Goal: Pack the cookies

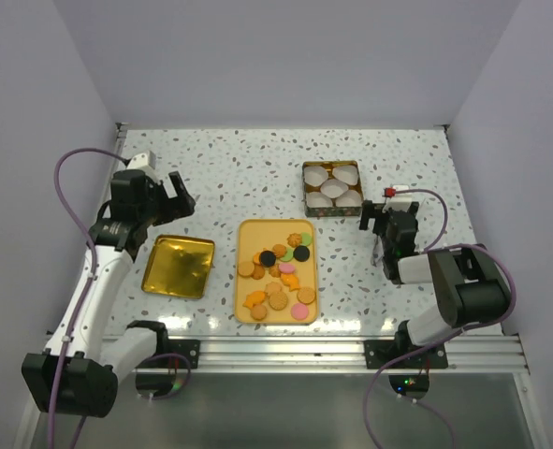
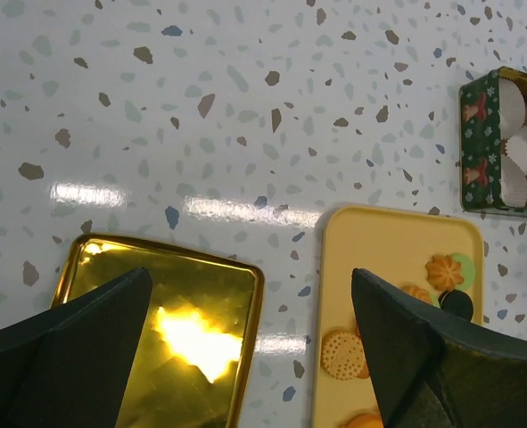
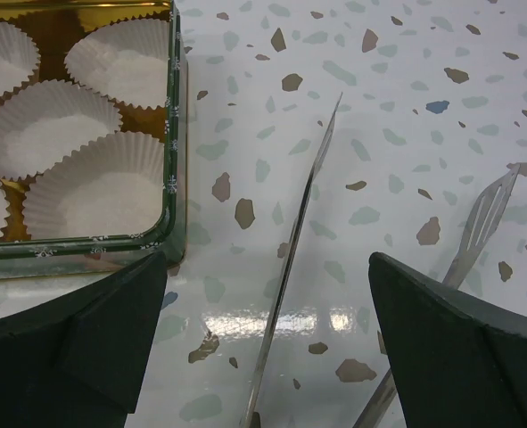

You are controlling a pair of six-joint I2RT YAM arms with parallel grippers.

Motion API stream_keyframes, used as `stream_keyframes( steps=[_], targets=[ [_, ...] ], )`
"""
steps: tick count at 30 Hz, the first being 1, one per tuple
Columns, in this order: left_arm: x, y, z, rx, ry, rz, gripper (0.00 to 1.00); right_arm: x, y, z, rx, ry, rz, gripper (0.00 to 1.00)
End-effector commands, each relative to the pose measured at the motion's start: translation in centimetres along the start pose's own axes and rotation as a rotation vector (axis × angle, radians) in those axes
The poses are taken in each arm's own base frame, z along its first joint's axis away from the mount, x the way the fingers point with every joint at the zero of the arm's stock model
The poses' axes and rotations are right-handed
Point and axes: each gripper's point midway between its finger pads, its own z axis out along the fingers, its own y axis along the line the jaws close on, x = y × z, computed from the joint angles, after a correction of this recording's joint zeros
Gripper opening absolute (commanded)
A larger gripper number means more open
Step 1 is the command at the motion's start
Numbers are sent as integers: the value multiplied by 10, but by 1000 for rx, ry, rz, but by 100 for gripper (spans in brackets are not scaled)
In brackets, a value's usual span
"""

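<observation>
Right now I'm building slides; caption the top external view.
Mixed cookies on a yellow tray, gold lid to its left, tin of paper cups beyond.

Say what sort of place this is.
Probably a robot test booth: plain walls box in a speckled table, left arm and right arm bolt to a metal rail, cookies on a tray.

Cookies [image 1: 278, 274] on tray [image 1: 257, 234], lid [image 1: 178, 267] to its left, tin [image 1: 306, 192] of paper cups [image 1: 332, 188] behind, tongs [image 3: 299, 259] right of tin
</observation>
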Motion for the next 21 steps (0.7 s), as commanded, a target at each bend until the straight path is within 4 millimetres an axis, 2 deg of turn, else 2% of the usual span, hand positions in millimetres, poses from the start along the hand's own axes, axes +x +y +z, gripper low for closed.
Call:
stream_keyframes(
  steps=[1, 3, 5, 9, 11, 18, 20, 21],
  targets=[
    [-2, 11, -13, -78, -10, -32, 100, -16, 1, 2, -9, -61, 1, 99],
    [-1, 12, -18, -86, 6, -30, 100, -15, 1, 2, -7, -58, 1, 99],
    [-10, 16, -29, -116, -41, -42, 100, -16, 1, 2, -9, -59, 1, 99],
    [-18, 25, -47, -166, -102, -41, 100, -16, 1, 2, -7, -59, -1, 99],
    [-15, 32, -50, -200, -104, -54, 100, -17, 1, 2, -9, -62, 1, 99],
    [-1, 31, -53, -187, -83, -104, 100, -16, -4, 1, 15, -61, 2, 99],
    [9, 39, -55, -233, -53, -125, 100, -22, -11, 0, 67, -61, 32, 99],
    [11, 40, -56, -233, -45, -117, 100, -34, -12, 4, 79, -63, 37, 99]
  ],
)
